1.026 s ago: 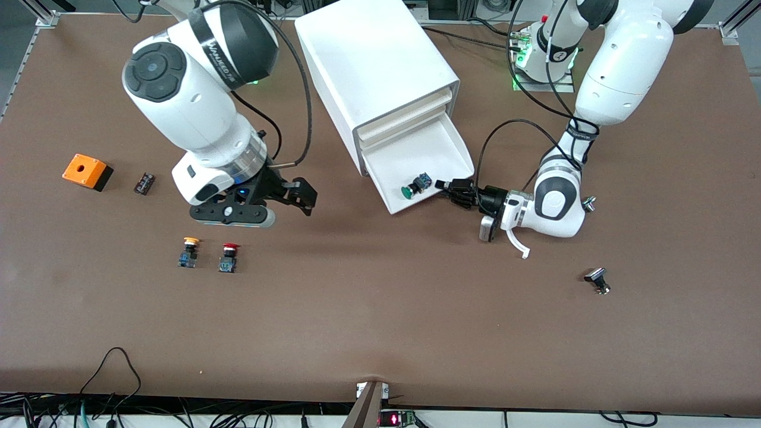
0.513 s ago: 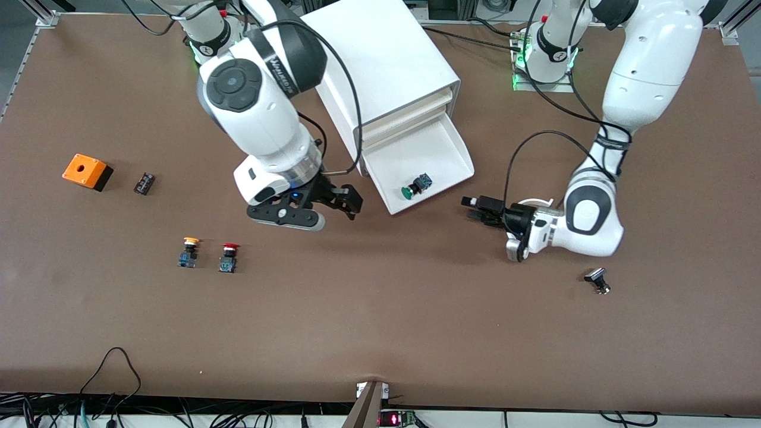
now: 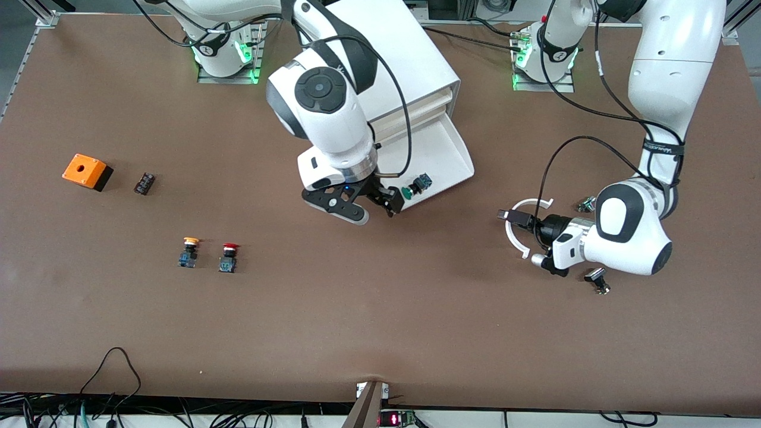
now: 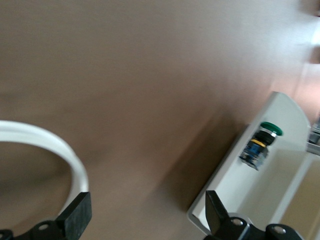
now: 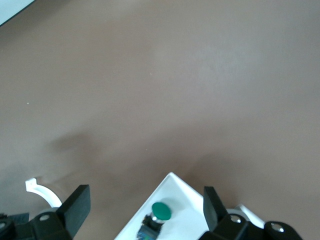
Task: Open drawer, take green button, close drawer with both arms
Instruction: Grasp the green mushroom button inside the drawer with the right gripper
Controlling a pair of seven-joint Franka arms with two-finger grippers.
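Note:
The lowest drawer (image 3: 443,151) of the white cabinet (image 3: 380,65) stands pulled open. The green-capped button (image 3: 414,188) lies on its side in the drawer, close to the drawer's front rim. My right gripper (image 3: 387,202) is open and empty, over that front rim and right beside the button. In the right wrist view the button (image 5: 161,211) lies in the drawer (image 5: 182,197) below my right gripper (image 5: 145,207). My left gripper (image 3: 511,217) is open and empty, low over bare table toward the left arm's end, apart from the drawer. The left wrist view shows its open gripper (image 4: 147,215), the drawer (image 4: 280,165) and the button (image 4: 260,145).
A yellow-capped button (image 3: 190,251) and a red-capped one (image 3: 228,257) stand toward the right arm's end, with an orange box (image 3: 87,171) and a small black part (image 3: 144,183). Two small metal parts (image 3: 597,279) (image 3: 587,204) lie by the left arm. A white curved piece (image 3: 543,203) sits at the left gripper.
My right gripper has swung from over the table near the yellow and red buttons to the drawer's front rim. My left gripper has drawn back from the drawer front toward the left arm's end.

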